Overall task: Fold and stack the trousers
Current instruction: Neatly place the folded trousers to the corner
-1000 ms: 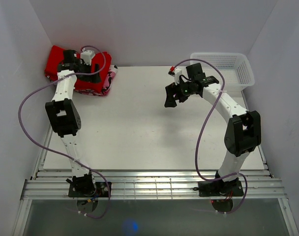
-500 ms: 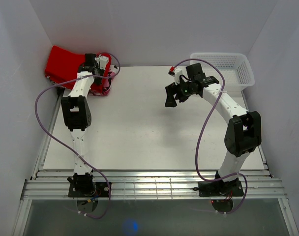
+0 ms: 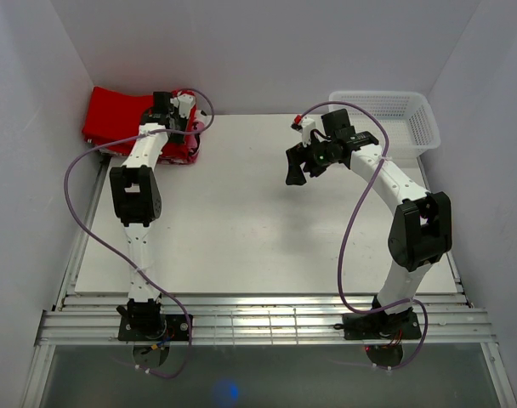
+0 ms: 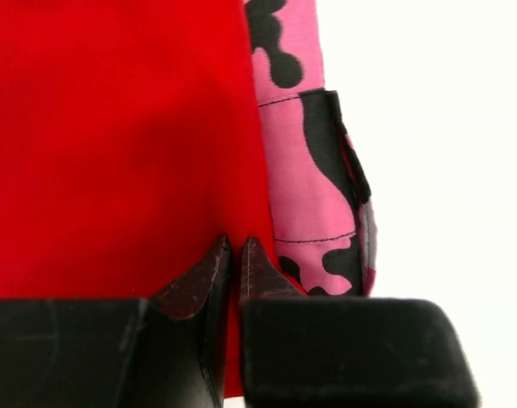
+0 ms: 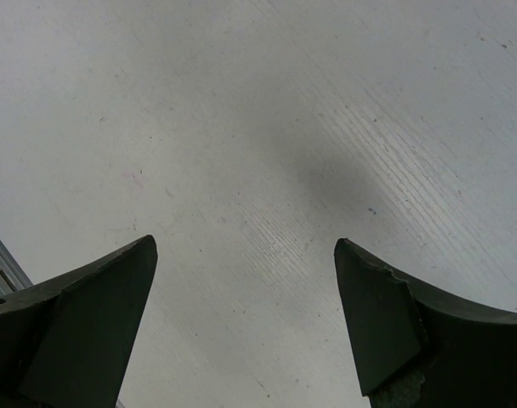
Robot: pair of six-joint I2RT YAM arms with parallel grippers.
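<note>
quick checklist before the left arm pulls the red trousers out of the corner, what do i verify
1. Left hand gripping the trousers: ok. The fingertips are pinched together at the right edge of the red cloth, and red shows between them.
2. Only the trousers caught: cannot tell. The pink camouflage garment lies right beside the fingertips.
3. Right hand free to help: ok. It is open above the table and holds nothing.
4. Trousers laid out for folding: not ok. They are folded on a stack in the far left corner.
</note>
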